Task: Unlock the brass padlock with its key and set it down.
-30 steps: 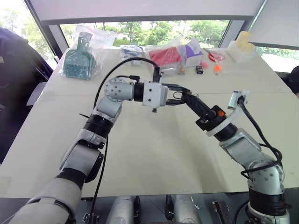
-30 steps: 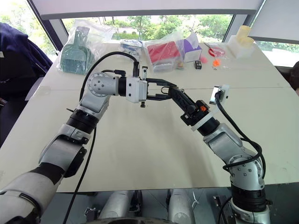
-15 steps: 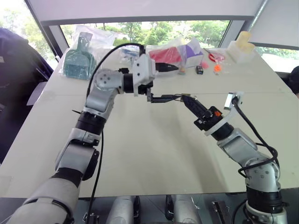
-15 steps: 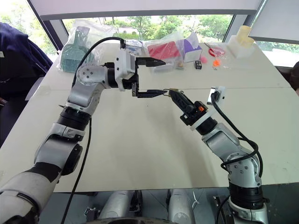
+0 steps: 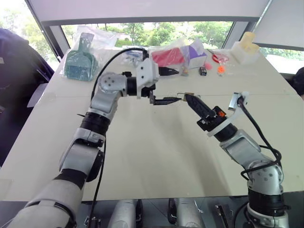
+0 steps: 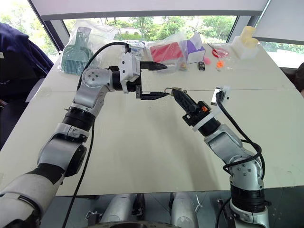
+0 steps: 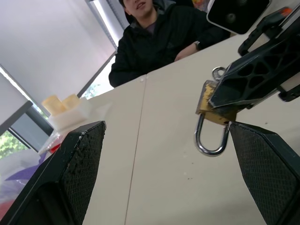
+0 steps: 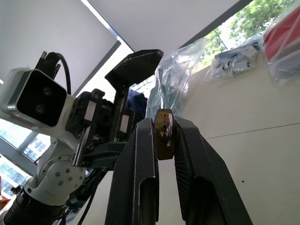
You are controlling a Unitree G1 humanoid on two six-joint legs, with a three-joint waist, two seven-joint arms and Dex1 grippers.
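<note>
Above table centre, my right gripper [image 6: 174, 90] pinches brass padlock [image 7: 214, 115], shackle hanging clear; my left gripper [image 6: 159, 80], jaws wide, faces it just beside, empty.

Silver-grey arms [image 5: 97, 121] — black cables, black-fingered end effectors.
</note>
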